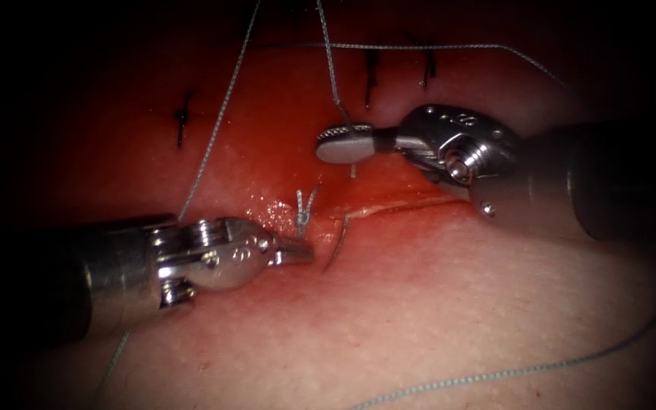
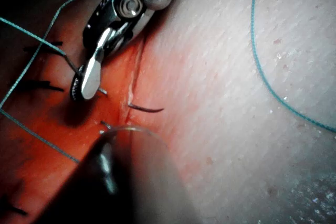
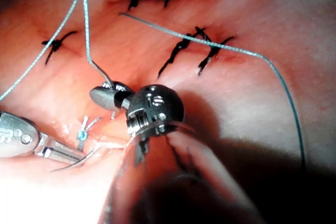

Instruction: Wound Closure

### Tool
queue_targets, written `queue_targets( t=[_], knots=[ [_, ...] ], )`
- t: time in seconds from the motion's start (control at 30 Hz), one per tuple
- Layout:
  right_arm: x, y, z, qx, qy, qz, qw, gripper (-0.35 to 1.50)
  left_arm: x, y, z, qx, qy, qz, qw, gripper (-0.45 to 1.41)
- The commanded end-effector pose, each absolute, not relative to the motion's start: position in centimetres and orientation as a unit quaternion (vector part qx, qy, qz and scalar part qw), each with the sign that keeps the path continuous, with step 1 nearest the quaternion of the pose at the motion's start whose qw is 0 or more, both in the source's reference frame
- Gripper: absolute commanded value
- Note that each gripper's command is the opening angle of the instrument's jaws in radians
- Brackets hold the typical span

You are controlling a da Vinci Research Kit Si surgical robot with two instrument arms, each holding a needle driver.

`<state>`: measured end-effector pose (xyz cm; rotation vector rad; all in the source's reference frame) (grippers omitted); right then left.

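The right pincer (image 1: 337, 144) is clamped on the needle near its swaged end. The needle sits in the tissue (image 1: 434, 304) across the cut (image 1: 396, 203), its dark curved tip showing just beyond the left pincer (image 1: 301, 253). That pincer looks closed on nothing and is the nearer one; the needle's curve runs crosswise to its tips.

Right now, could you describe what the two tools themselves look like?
Both are polished silver metal on dark cylindrical shafts. The left tool has a rounded, pinned wrist joint and short slim jaws. The right tool has broader, paddle-shaped jaws, a ribbed wrist with a round screw head, and small engraved marks on its housing.
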<state>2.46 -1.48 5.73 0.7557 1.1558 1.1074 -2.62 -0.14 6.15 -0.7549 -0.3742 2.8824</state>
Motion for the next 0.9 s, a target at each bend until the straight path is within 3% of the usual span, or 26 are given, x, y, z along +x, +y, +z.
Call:
queue_targets(
  t=[0.03,0.07,0.13,0.23,0.67,0.77,0.9],
  knots=[
    [2.56,-1.37,5.82,0.321,0.518,0.489,0.624,-0.05,-2.68,-0.12,6.20,-0.251,-0.123,0.958,0.069,-0.23],
    [2.56,-1.33,5.84,0.310,0.525,0.489,0.624,0.34,-2.68,-0.12,6.20,-0.251,-0.123,0.958,0.066,-0.23],
    [2.56,-1.25,5.89,0.289,0.536,0.488,0.626,0.91,-2.69,-0.12,6.20,-0.252,-0.122,0.958,0.067,-0.25],
    [2.55,-1.12,5.97,0.250,0.543,0.483,0.640,1.26,-2.69,-0.12,6.20,-0.252,-0.122,0.958,0.067,-0.25],
    [2.41,-0.90,5.83,0.066,0.526,0.390,0.753,1.38,-2.70,-0.11,6.20,-0.252,-0.121,0.958,0.068,-0.27],
    [2.49,-0.95,5.71,0.039,0.510,0.361,0.780,1.30,-2.70,-0.11,6.21,-0.251,-0.121,0.958,0.068,-0.28],
    [2.60,-0.99,5.62,0.033,0.498,0.344,0.795,1.01,-2.70,-0.12,6.21,-0.251,-0.121,0.958,0.068,-0.28]
  ],
)
